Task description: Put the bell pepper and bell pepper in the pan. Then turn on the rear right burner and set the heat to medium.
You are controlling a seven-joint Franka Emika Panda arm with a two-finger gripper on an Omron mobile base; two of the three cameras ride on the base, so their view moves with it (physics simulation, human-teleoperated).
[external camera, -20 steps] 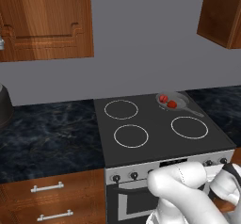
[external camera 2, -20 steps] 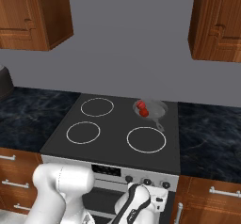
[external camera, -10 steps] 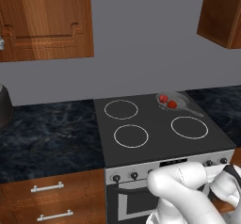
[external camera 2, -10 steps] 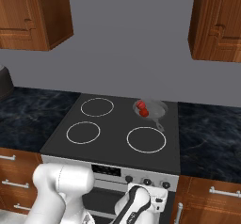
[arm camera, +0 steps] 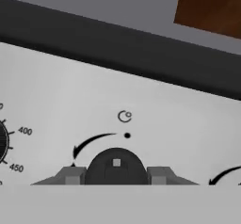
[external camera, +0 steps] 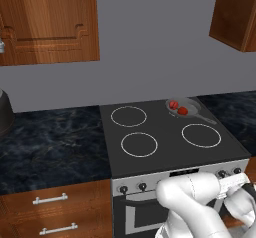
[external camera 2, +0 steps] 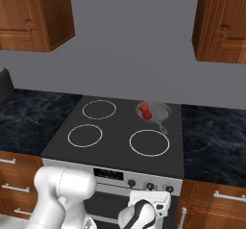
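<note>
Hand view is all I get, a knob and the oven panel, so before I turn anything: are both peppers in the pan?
Observer: Yes, both bell peppers lie inside the pan.
Operator: Good. The knob sits between my fingertips. Where does the pan stand?
Observer: At the rear right of the cooktop, with its handle pointing toward the front.

Three burner rings on the cooktop (external camera: 165,132) lie bare, open from above. The pan (external camera: 184,107) with two bell peppers (external camera: 178,108) covers the rear right ring. A knob (arm camera: 116,167) sits between the tool (arm camera: 115,175) fingers.
</note>
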